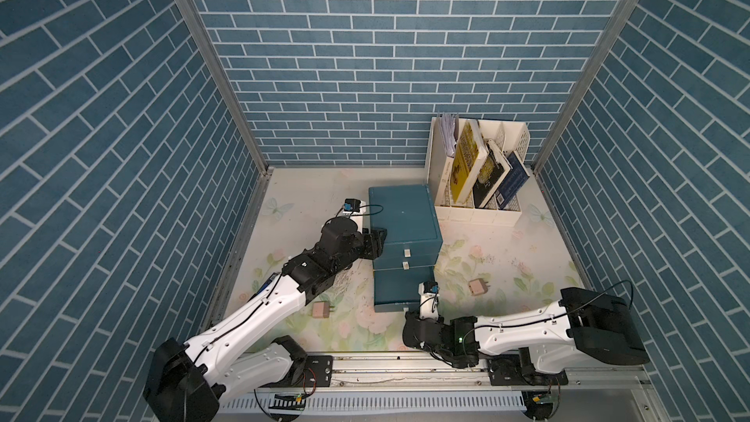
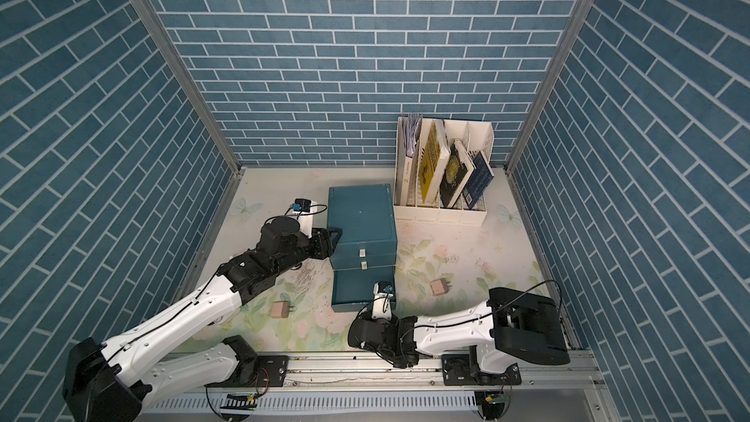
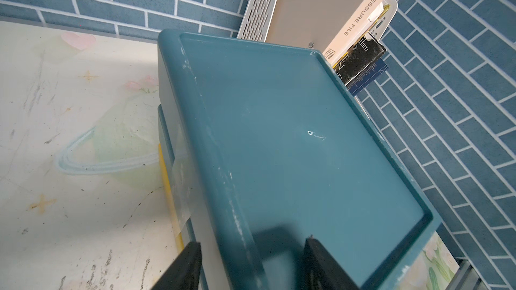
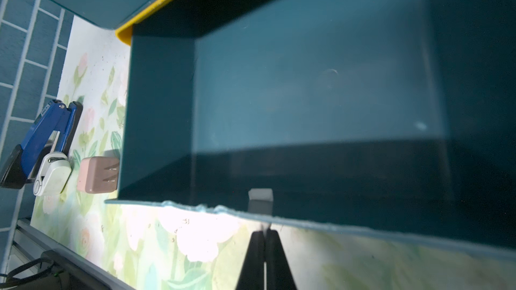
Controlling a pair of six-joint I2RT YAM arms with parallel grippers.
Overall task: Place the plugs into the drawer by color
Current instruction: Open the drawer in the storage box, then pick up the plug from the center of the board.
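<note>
Teal 3-drawer chest point(image 1: 404, 213) standing upright | bottom drawer point(image 1: 395, 290) sitting pulled out | left pink plug point(image 1: 320, 310), right pink plug point(image 1: 478, 287) lying flanking it

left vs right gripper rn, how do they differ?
Left gripper: jaws apart, straddling the top rim of the dark teal three-drawer chest. Right gripper: jaws shut on the small white tab pull of its pulled-out bottom drawer. Left is high at the chest's side, right low at its front. Both work the same chest.
</note>
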